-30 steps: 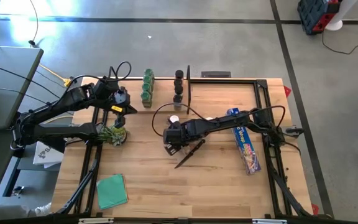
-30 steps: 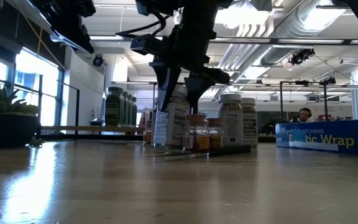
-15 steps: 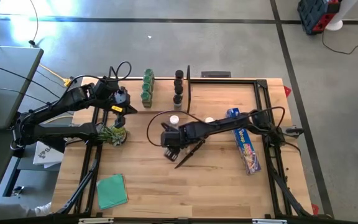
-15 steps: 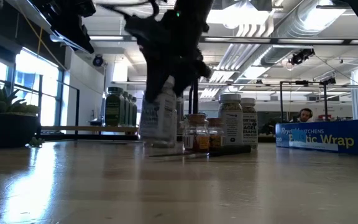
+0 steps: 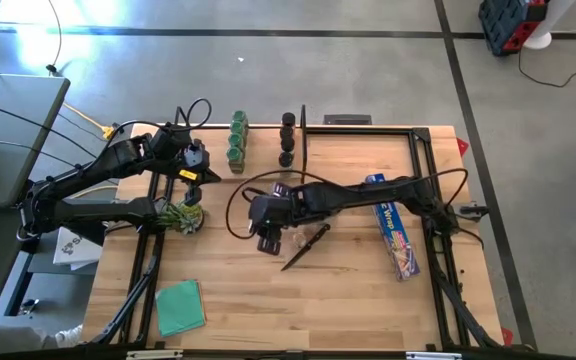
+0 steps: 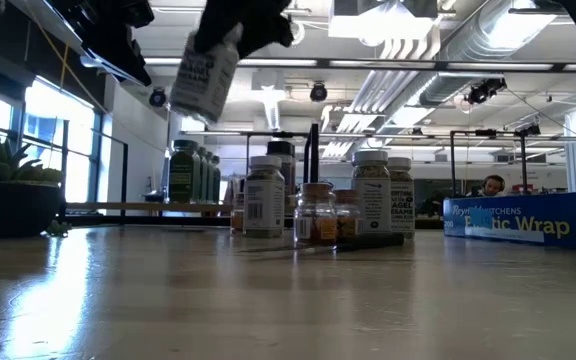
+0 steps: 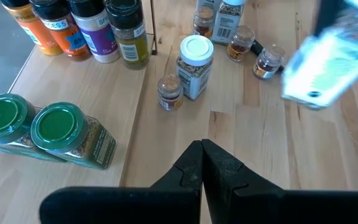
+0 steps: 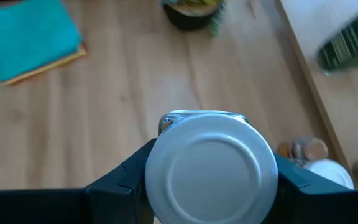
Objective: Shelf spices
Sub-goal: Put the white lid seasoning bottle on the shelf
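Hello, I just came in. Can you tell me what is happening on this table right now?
The robot is putting spice jars on a shelf at the table's far edge. The right gripper holds a white-capped jar in the air above the table, tilted. Some jars already stand on the shelf: green-capped ones and black-capped ones. More jars wait on the table, near a knife. The left gripper is shut and waits near the shelf's left end.

The wooden table [image 5: 298,290] carries a blue wrap box [image 5: 396,238], a knife [image 5: 305,248], a teal cloth [image 5: 180,306], a potted plant [image 5: 185,216]; green-capped jars [image 5: 237,141] line the shelf [image 7: 61,93].
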`<state>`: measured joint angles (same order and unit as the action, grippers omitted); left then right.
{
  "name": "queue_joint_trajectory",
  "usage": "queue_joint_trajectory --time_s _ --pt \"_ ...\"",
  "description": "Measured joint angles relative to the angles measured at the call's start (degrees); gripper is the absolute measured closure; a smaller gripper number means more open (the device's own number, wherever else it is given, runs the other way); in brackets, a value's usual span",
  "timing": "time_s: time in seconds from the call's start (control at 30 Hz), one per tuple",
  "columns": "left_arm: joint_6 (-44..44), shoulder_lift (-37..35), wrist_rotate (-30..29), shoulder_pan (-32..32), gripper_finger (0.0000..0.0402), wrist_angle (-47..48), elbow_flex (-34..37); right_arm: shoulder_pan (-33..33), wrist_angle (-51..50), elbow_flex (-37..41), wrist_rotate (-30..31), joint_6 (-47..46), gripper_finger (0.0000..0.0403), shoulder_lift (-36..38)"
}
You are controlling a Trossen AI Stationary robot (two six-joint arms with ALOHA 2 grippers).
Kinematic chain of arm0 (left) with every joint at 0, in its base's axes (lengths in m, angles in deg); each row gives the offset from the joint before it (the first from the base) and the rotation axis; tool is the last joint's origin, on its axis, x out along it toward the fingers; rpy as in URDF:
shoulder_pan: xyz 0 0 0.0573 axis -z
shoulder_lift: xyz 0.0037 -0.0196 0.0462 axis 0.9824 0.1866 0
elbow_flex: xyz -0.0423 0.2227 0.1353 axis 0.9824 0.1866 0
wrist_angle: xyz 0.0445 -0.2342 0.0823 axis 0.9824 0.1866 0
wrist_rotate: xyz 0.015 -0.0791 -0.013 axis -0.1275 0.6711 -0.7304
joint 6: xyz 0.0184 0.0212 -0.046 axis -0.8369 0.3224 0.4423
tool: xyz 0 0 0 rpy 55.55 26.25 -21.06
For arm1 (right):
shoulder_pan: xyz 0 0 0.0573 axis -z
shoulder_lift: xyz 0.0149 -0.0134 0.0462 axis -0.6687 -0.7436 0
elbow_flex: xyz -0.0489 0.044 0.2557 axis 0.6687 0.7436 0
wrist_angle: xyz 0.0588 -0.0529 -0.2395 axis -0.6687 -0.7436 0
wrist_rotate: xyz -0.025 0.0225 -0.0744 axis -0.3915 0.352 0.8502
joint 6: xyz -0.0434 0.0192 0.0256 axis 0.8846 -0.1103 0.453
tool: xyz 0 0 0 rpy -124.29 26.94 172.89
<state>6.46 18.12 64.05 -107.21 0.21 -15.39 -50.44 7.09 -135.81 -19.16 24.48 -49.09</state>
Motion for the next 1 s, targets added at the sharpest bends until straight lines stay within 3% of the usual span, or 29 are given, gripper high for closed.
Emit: queue_joint_trajectory --time_s 0.3,0.53,0.63,0.8,0.9,1.0 --pt "0.62 0.01 0.13 0.0 0.0402 -2.96 0.2 -2.87 -0.91 -4.76 -2.73 4.7 0.0219 0.02" --pt "20.87 0.01 0.34 0.0 0.0402 -13.05 0.2 -4.7 -1.68 -8.01 -3.44 17.5 0.0219 0.04" --pt "20.95 0.01 -0.02 0.0 0.0402 -17.16 0.2 -4.74 -3.15 -9.18 -3.62 20.74 0.0219 0.16" --pt "18.95 -0.1 4.32 1.63 0.0402 -24.61 0.2 -4.47 -6.22 -9.13 -3.57 25.27 0.0219 0.79" --pt "17.71 -1.17 1.75 4.77 0.0402 -27.86 1.78 -3.53 -9.07 -9.14 -3.66 25.81 0.0219 0.79" --pt "17.25 -4.99 -4.03 8.52 0.0402 -33.64 8.57 -2.22 -12.03 -9.14 -3.42 26.23 0.0219 1.01"
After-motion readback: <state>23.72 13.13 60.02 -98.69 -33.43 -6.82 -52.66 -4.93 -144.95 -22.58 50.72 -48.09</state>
